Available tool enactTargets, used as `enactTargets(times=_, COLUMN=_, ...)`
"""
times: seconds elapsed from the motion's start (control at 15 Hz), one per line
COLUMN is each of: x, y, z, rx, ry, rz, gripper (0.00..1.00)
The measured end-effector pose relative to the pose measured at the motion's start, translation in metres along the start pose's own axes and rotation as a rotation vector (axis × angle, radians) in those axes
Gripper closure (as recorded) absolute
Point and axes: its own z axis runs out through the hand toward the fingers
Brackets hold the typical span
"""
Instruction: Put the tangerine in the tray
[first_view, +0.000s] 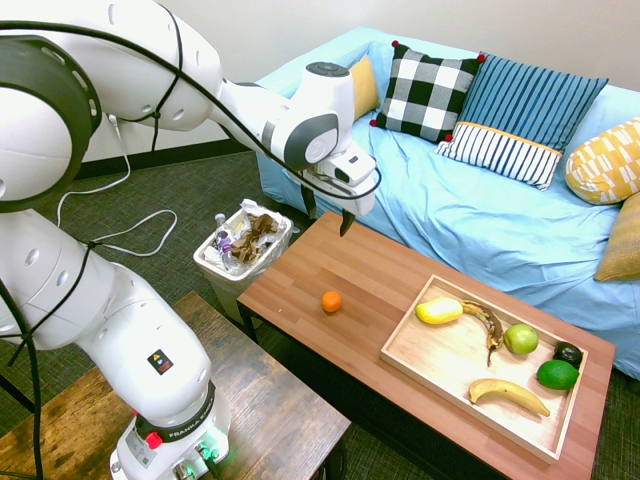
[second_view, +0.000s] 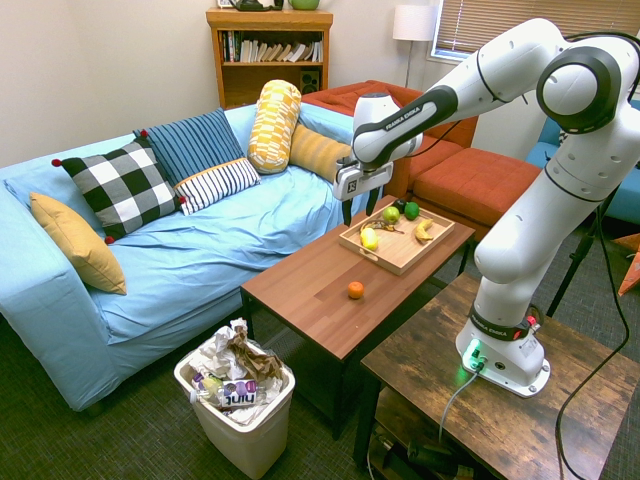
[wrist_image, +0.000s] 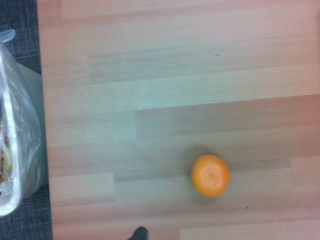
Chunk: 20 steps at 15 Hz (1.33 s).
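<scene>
Leftmost, a white waste bin stuffed with crumpled rubbish stands on the floor beside the brown wooden coffee table. Next, the small round bright-orange tangerine rests alone on the tabletop, well apart from the gripper above it, whose dark fingers are spread and empty. Rightmost, the shallow light-wood rectangular tray carries bananas, a green apple and other fruit.

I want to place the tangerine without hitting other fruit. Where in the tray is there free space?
The tray is bare in its middle, between the yellow fruit and the banana, and at the corner nearest the tangerine. It is crowded at the far end, around the apple and lime.
</scene>
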Motion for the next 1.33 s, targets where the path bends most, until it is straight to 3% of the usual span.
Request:
enactTargets(times=0.33, x=-0.001, y=-0.010, z=0.024, rx=-0.007, ry=-0.011, rz=0.009, gripper=0.00)
enactTargets(times=1.33, x=0.046, y=-0.005, z=0.237, rx=-0.159, ry=-0.115, rz=0.110, gripper=0.00)
